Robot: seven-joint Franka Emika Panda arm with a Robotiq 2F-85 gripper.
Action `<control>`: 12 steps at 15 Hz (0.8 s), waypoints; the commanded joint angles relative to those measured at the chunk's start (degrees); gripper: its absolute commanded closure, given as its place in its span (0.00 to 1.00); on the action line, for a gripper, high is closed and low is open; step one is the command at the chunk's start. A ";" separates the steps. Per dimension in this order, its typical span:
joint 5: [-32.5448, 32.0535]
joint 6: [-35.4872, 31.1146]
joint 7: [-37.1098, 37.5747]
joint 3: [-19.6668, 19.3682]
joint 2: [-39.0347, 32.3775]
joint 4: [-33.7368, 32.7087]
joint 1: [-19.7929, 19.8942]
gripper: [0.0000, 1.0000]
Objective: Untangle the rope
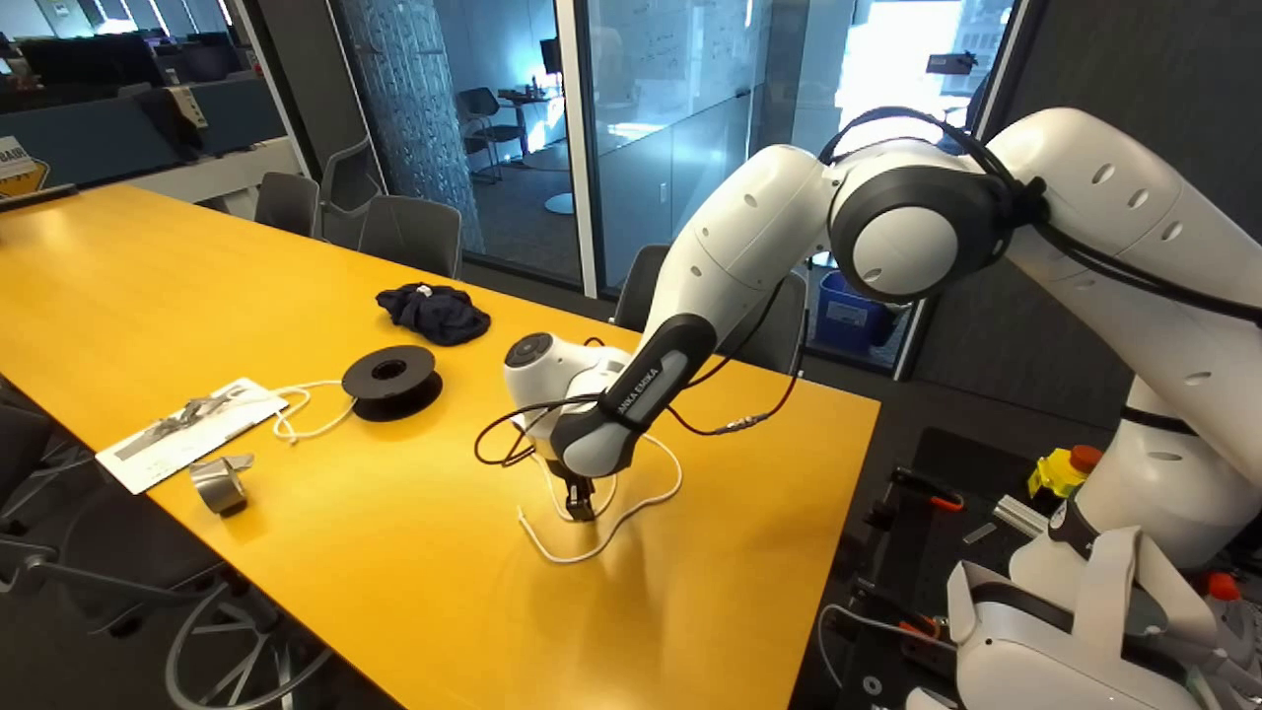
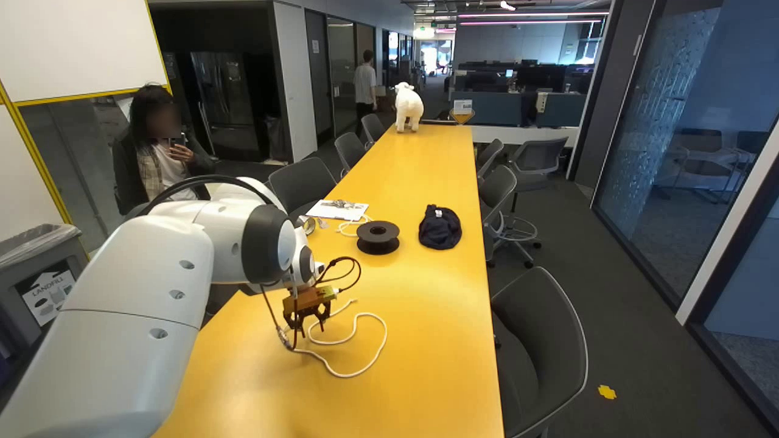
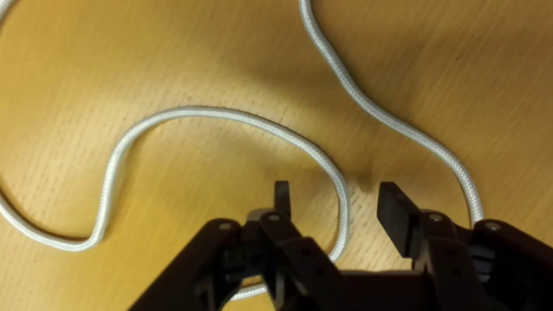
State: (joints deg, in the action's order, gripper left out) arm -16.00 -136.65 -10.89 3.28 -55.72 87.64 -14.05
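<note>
The rope (image 1: pixel 567 560) is a thin whitish cord lying in loose curves on the yellow table near the robot. It shows in both exterior views (image 2: pixel 350 375). In the wrist view the rope (image 3: pixel 207 112) forms a rounded bend, and one stretch passes between my fingers without being gripped. Another stretch runs outside the right-hand finger and goes out of sight behind it. My gripper (image 3: pixel 332 196) is open and points down over the rope; it also shows in both exterior views (image 1: pixel 580 510) (image 2: pixel 313 332). Part of the rope is hidden by the gripper and arm.
A black spool (image 1: pixel 389 380) with another white cord stands farther along the table (image 1: pixel 246 296). Beyond it lies a dark cloth (image 1: pixel 434 314). A flat white strip (image 1: pixel 158 454) with grey items and a tape roll (image 1: pixel 218 483) lie near the table's edge. Chairs flank the table.
</note>
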 commanded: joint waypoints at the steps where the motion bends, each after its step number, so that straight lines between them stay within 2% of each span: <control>1: 1.03 9.03 1.72 -0.49 6.01 2.07 0.95 0.12; 3: 1.83 14.69 2.45 -0.25 9.83 3.65 2.01 0.01; 8: 4.54 24.37 5.35 -0.37 23.10 12.30 5.79 0.00; 12: 8.94 25.47 8.78 -0.86 34.87 22.62 9.48 0.00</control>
State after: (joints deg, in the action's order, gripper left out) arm -9.86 -111.32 -4.77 2.68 -31.15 100.14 -6.59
